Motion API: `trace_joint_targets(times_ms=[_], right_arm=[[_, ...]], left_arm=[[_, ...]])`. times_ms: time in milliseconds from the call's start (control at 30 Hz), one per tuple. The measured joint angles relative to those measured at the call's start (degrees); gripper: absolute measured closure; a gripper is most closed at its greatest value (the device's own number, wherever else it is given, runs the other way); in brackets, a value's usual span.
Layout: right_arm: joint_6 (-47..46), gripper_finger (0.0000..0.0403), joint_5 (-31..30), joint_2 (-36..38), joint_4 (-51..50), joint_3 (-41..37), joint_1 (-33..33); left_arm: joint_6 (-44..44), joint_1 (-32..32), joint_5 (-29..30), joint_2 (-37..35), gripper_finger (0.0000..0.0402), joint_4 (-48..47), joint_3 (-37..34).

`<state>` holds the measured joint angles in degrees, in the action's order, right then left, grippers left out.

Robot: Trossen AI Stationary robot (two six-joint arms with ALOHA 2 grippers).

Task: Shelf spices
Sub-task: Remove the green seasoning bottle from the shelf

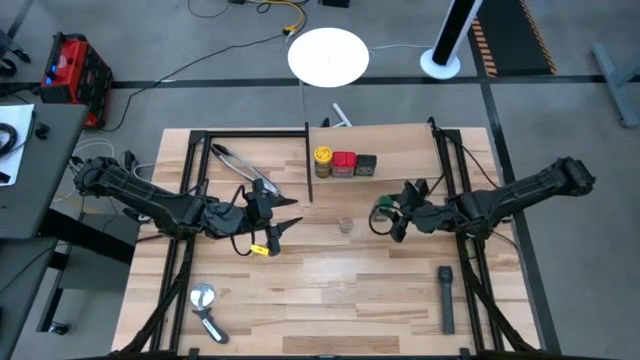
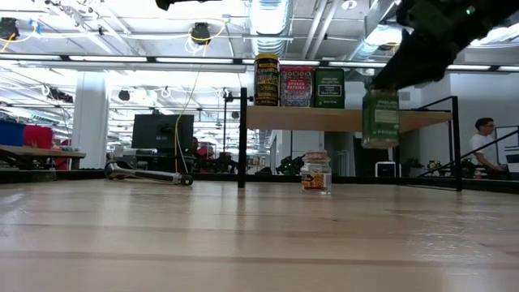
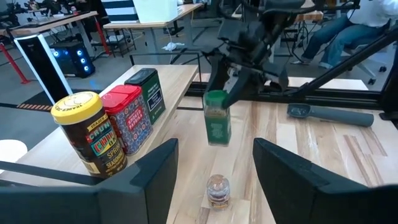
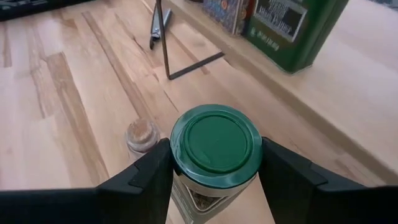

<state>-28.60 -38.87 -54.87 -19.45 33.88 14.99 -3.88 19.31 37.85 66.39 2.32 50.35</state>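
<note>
Green-lidded jar point(image 4: 215, 147) sits clamped between the right gripper point(image 1: 392, 214) fingers, held by its neck just under the lid and lifted clear of the tabletop point(image 1: 330, 280); in the low view it hangs beside the front edge of the shelf point(image 2: 340, 118), its base lower than the board. To finish this step well, I judge the arm should raise the jar until its base clears the shelf edge, carry it inward over the bare wood next to the dark green tin point(image 1: 366, 164), keep it upright, and set it down flat before the fingers let go. Nearest in the way is the small clear-tan jar point(image 1: 346, 224), standing on the table near the carried jar and in front of the shelf; it is still to be shelved and a low sweep could knock it over. Across from it the left gripper point(image 1: 281, 222) waits over the table with its fingers spread and nothing between them, pointed toward the small jar. Farther back, the yellow jar point(image 1: 323, 160), the red tin point(image 1: 344, 163) and the green tin stand in a tight row on the shelf, so room is left only beyond the green tin. Metal tongs point(image 1: 240, 165) lie at the far left, a long black bar-shaped tool point(image 1: 446, 297) well apart on the right.
</note>
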Motion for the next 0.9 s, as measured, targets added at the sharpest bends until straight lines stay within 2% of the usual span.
trace_joint_targets(times_ms=[367, 667, 900], right_arm=[[1.0, 0.0198, -0.2, -3.1, 12.5, -7.8, -0.1], [2.6, 0.0194, -0.3, -12.4, 17.4, -8.0, -0.1], [7.5, 0.0167, -0.4, -15.9, 23.4, -7.9, -0.1]], left_arm=[[-0.3, 0.0, 0.0, 1.0, 0.0201, 0.8, 0.0], [1.2, 0.0, 0.1, 2.8, 0.0201, 3.1, 0.0], [1.9, 0.0, -0.3, 3.9, 0.0201, 3.9, 0.0]])
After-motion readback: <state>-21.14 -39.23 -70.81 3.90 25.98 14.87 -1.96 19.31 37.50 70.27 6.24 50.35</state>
